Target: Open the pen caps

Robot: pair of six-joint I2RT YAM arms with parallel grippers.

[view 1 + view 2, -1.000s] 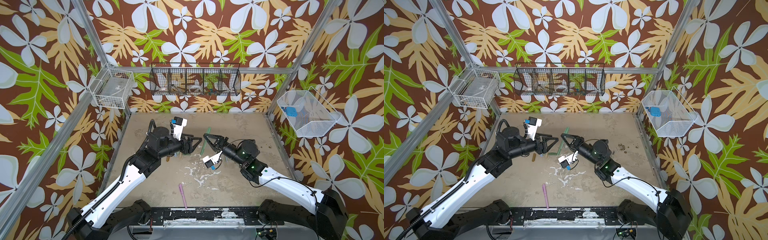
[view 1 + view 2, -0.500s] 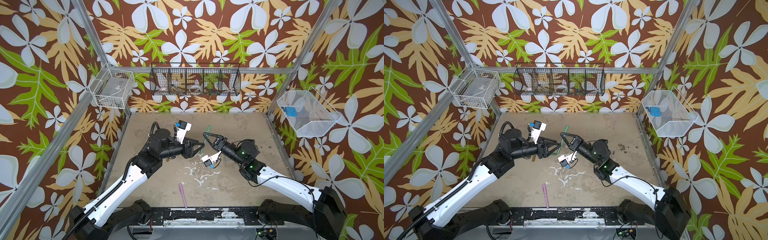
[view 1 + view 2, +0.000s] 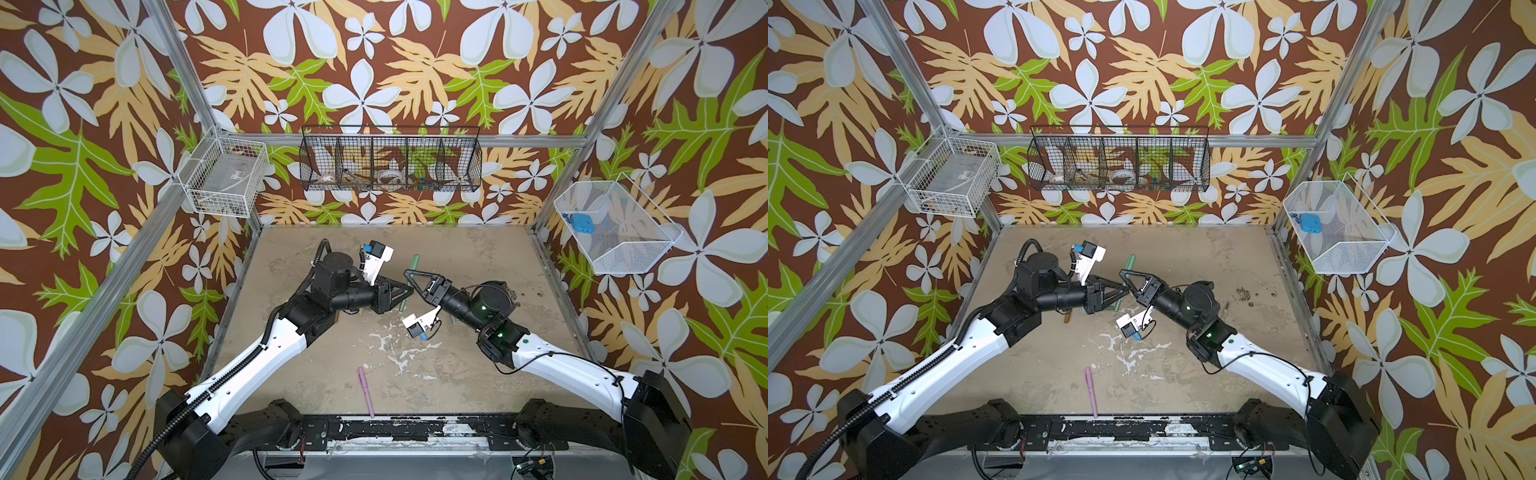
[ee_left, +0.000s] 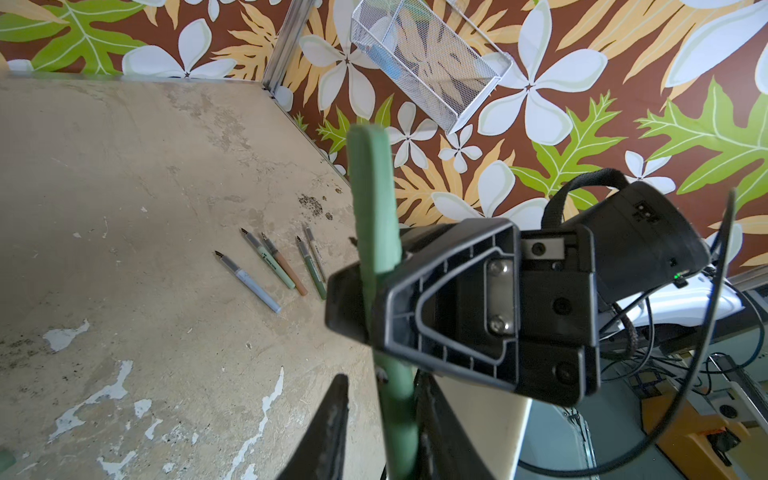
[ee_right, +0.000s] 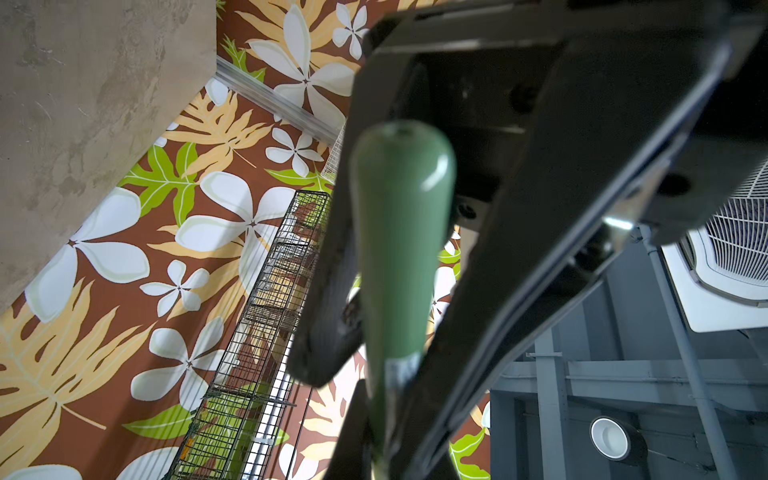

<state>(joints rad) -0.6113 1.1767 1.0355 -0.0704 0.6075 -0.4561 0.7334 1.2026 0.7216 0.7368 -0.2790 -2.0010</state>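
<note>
At table [image 3: 478,257] centre, the right gripper [image 3: 409,276] is clamping the green pen [image 5: 399,249], its cap [image 3: 414,262] pointing to 12 o'clock. The left gripper [image 3: 409,292] is straddling the barrel [image 4: 400,419] just beside it; whether it is gripping, I cannot tell. A pink pen [image 3: 365,390] is lying at 6 o'clock.

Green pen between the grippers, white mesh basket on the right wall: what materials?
Green pen: likely plastic, smooth semi-gloss; a soft highlight streak shows on its rounded end. White mesh basket: apparently metal wire mesh, white-coated, matte; fine see-through grid with thicker rim wire.
</note>
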